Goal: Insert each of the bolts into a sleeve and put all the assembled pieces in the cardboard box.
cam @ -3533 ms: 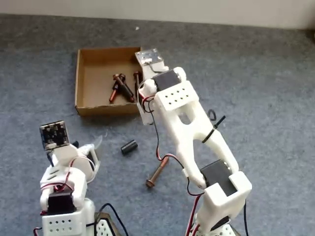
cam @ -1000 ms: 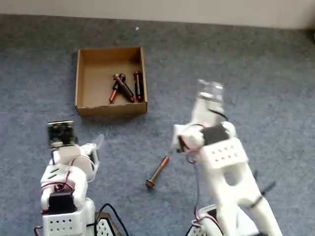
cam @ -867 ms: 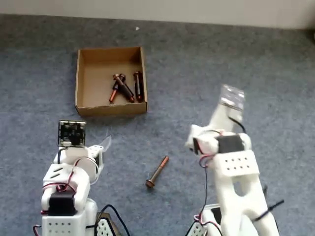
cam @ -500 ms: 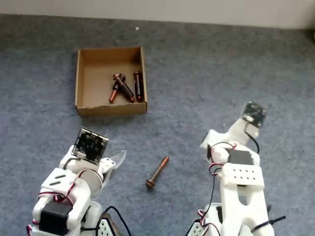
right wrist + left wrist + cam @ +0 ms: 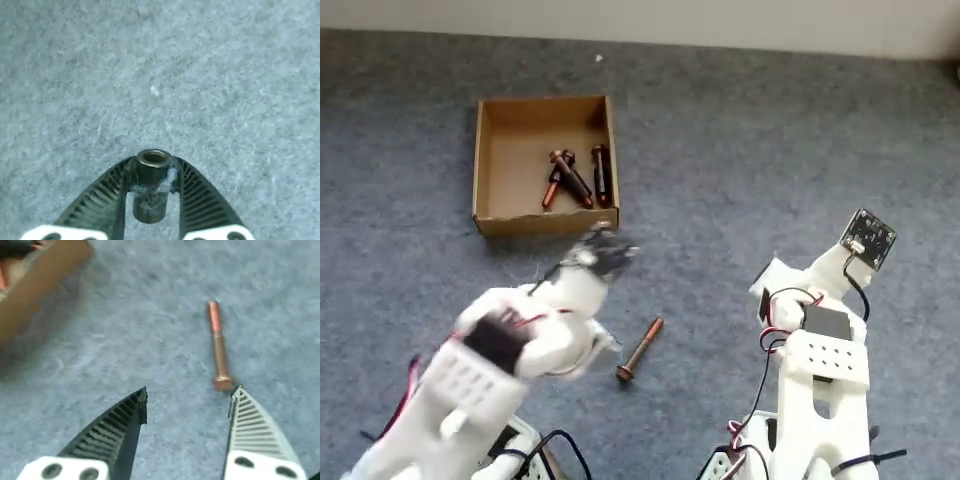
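A copper bolt lies on the grey carpet between the two arms. My left arm leans over the carpet just left of it. My left gripper is open and low over the carpet, and the bolt lies ahead with its head by one fingertip. My right arm stands at the right. My right gripper is shut on a dark sleeve, whose open threaded end points away from the wrist. The cardboard box at the back left holds three bolts in sleeves.
A corner of the box shows in the left wrist view. Open grey carpet runs to the right of the box and between the arms. A pale wall edge lines the far side.
The sleeve that lay on the carpet is now in my right gripper, which drew back from the box to the right. My left arm swung forward toward the bolt.
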`<state>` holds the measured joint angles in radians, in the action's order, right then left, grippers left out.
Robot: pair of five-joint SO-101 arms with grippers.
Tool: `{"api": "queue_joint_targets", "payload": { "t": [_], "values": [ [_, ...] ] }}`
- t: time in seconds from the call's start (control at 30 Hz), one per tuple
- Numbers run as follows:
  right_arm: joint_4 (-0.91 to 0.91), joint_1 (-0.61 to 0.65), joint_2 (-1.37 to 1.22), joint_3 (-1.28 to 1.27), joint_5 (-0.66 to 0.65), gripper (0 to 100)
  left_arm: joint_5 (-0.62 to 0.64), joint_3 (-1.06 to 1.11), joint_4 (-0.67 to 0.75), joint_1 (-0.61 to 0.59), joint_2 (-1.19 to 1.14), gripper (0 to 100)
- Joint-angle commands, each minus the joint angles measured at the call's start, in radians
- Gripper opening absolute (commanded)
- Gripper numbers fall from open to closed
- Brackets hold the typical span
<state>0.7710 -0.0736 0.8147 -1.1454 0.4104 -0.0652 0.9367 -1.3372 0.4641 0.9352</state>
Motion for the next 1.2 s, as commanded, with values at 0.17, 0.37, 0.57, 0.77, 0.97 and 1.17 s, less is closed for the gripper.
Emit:
{"api": "queue_joint_targets", "payload": {
  "t": [0.17, 0.37, 0.57, 0.77, 0.97, 1.17],
  "values": [
    [-0.051, -0.016, 0.033, -0.036, 0.002, 0.7, 0.064, -0.097, 0.279, 0.09, -0.521, 28],
    [-0.124, -0.016, 0.033, -0.073, 0.002, 0.7, 0.066, -0.097, 0.341, 0.091, -0.648, 28],
    [-0.124, -0.016, 0.033, -0.074, 0.002, 0.7, 0.066, -0.096, 0.387, 0.091, -0.722, 23],
    [-0.125, -0.016, 0.033, -0.076, 0.002, 0.7, 0.066, -0.102, 0.454, 0.093, -0.78, 5],
    [-0.125, -0.016, 0.033, -0.076, 0.002, 0.7, 0.066, -0.107, 0.442, 0.082, -0.72, 1],
    [-0.125, -0.016, 0.033, -0.076, 0.002, 0.7, 0.068, -0.111, 0.265, 0.082, -0.515, 1]
  ]
}}
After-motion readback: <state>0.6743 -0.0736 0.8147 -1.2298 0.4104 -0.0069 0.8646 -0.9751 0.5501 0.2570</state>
